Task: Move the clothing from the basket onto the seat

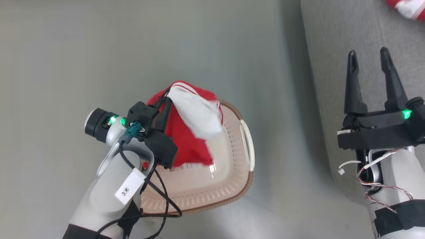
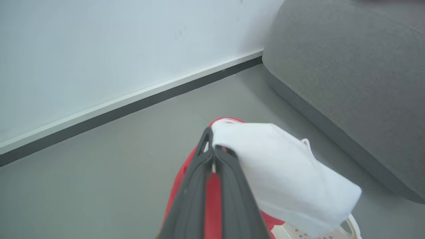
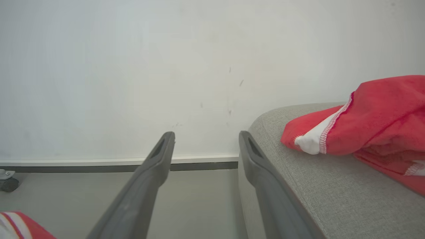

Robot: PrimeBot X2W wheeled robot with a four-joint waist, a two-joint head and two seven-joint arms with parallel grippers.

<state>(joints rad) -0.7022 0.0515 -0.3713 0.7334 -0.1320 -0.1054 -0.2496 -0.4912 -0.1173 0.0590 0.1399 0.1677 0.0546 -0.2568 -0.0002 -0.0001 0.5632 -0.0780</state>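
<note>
My left gripper (image 1: pixel 168 94) is shut on a red and white garment (image 1: pixel 194 124), which hangs from its tips above the basket (image 1: pixel 215 196). In the left wrist view the closed fingers (image 2: pixel 212 156) pinch the garment (image 2: pixel 285 179) where its white panel folds over, with the basket handle (image 2: pixel 352 229) below. Another red garment (image 3: pixel 375 122) lies on the grey seat (image 3: pixel 332 186), and its edge (image 1: pixel 408 8) shows at the head view's top right. My right gripper (image 1: pixel 369 56) stands open and empty over the seat's edge (image 1: pixel 328 83).
The basket stands on grey floor (image 1: pixel 99 49), left of the seat. A white wall with a dark skirting strip (image 2: pixel 132 106) runs behind. A small caster (image 3: pixel 6 181) sits on the floor by the wall.
</note>
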